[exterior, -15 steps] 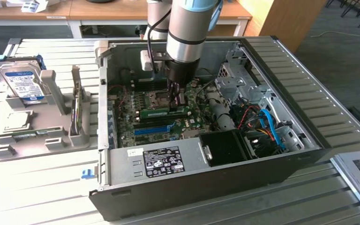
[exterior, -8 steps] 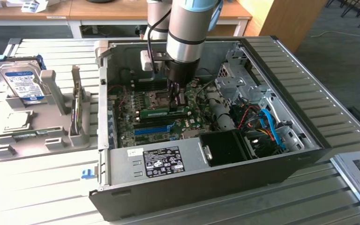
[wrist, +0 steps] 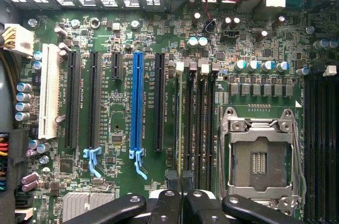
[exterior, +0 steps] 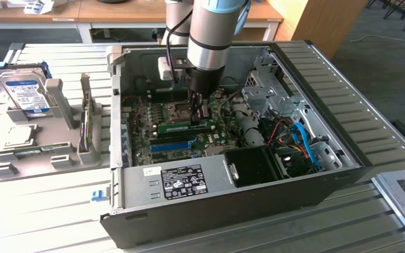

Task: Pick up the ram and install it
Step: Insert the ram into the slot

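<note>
I'm working inside the open computer case [exterior: 210,221] sitting on the bench [exterior: 40,211], with the arm [exterior: 211,31] reaching down to the motherboard [exterior: 213,142] right beside the processor socket [exterior: 179,110]. The ram [exterior: 181,127] is lying along the memory slots [wrist: 198,128] on the socket's side facing the blue slot [exterior: 171,147], and the fingers [wrist: 165,208], pressed together, are hanging over it partway along its length; I can't tell whether they're touching. I'm reading this as the seating push, so I'm wanting pressure going straight down the stick's edge, never leaning sideways and twisting it in its slot.

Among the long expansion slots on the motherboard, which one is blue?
The blue slot, between black slots; the white slot is the only other non-black one.
</note>
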You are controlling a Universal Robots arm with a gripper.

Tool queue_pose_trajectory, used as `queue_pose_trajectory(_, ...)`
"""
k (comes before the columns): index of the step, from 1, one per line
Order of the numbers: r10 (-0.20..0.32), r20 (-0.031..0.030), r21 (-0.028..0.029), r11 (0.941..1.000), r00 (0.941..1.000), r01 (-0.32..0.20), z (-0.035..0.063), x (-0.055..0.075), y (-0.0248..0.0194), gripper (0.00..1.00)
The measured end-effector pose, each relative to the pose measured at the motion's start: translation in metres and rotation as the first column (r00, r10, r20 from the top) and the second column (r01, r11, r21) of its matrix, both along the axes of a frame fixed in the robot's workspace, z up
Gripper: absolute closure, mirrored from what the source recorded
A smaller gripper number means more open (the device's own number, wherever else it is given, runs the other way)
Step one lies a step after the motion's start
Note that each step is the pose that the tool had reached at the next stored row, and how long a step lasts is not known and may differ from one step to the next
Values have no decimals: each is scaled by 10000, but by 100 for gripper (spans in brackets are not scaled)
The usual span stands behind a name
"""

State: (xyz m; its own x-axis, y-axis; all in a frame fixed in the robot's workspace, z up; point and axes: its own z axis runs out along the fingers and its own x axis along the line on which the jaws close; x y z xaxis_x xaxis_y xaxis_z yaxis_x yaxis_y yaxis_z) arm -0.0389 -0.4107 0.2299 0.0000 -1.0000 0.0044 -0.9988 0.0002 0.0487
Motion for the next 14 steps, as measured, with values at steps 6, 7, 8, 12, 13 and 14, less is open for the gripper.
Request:
queue_pose_trajectory(6, -28, 0, -1, 10000, 10000, 28, 0, 0, 0, 88)
queue_pose_trajectory(7, -39, 1, 0, 10000, 10000, 39, 0, 0, 0, 88)
queue_pose_trajectory(8, -53, 0, 1, 10000, 10000, 53, 0, 0, 0, 88)
queue_pose_trajectory(12, -123, 0, 0, 9999, 9999, 123, 0, 0, 0, 88)
queue_pose_trajectory(13, -125, 0, 0, 9999, 9999, 125, 0, 0, 0, 88)
queue_pose_trajectory(14, -125, 0, 0, 9999, 9999, 125, 0, 0, 0, 88)
